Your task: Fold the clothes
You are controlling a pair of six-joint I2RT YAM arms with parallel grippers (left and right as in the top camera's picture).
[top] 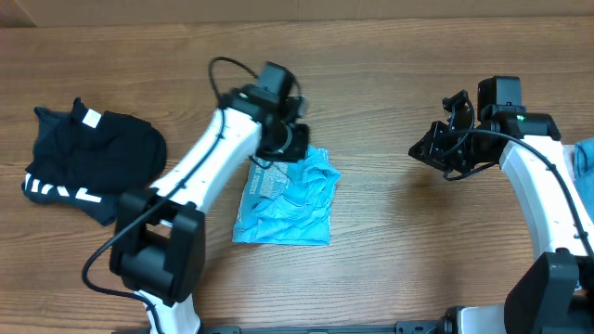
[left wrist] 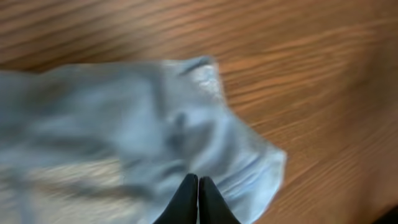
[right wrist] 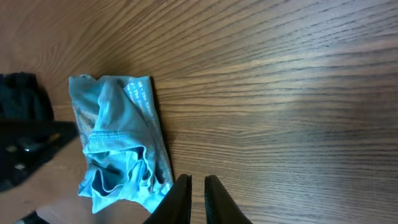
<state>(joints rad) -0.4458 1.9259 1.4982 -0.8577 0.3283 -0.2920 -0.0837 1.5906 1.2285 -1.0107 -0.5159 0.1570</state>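
A crumpled light-blue garment [top: 288, 199] lies on the wooden table at centre, roughly folded into a rectangle. It also shows in the left wrist view [left wrist: 124, 124] and in the right wrist view [right wrist: 118, 137]. My left gripper [top: 281, 141] is at the garment's far edge. Its fingertips [left wrist: 198, 182] are pressed together just over the blue cloth, and I see no cloth between them. My right gripper [top: 419, 150] hovers over bare wood to the right of the garment. Its fingers [right wrist: 194, 182] are almost together with a narrow gap and hold nothing.
A black garment [top: 88, 158] with white lettering lies bunched at the far left; it also shows in the right wrist view [right wrist: 22, 99]. Another bit of blue cloth [top: 585, 153] shows at the right edge behind the right arm. The left arm crosses the table's middle-left.
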